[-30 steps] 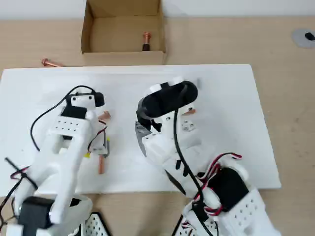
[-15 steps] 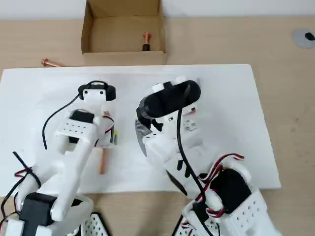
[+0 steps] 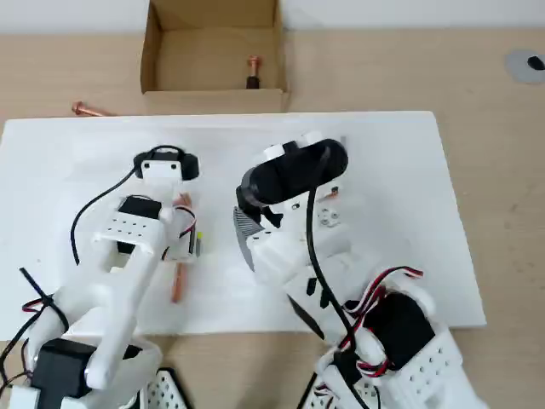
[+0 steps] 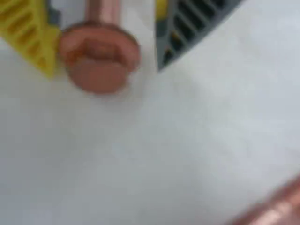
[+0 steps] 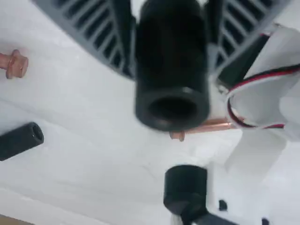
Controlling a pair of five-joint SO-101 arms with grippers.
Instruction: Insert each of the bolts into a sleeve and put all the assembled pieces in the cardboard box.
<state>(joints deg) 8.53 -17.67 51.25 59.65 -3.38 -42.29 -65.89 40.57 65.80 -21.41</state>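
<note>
Between the fingers of the left gripper [image 4: 103, 69] we find a copper bolt [image 4: 99, 58], with its head toward the fingertips and its shank running back into the jaw. The yellow finger [image 4: 28, 33] sits against the head. The grey finger [image 4: 192, 28] stands off it with white showing in the gap, so we record this jaw as parted astride the bolt, not clamped. A second bolt [image 3: 176, 281] lies on the white board [image 3: 400, 170] just ahead of this gripper, beneath its wrist camera.

The right gripper [image 5: 171, 56] is closed across the body of a black sleeve [image 5: 172, 89], whose open bore faces the wrist camera. A spare sleeve [image 5: 21, 139] and a loose bolt [image 5: 14, 63] lie on the board off to one side of it.

Well ahead of both grippers stands the cardboard box [image 3: 213, 100], which holds one assembled piece [image 3: 253, 71]. A stray bolt [image 3: 88, 109] lies off the board, beside the box.

We judge the step in hand to be the pick-up of a bolt for mating, with the sleeve already held ready. The next move calls for the left jaw to close firmly on the shank and lift clear. The bolt's axis must then be brought into line with the bore — any tilt would likely jam the entry. Because the head sits toward the fingertips, we judge the free shank end needs attention before insertion.
</note>
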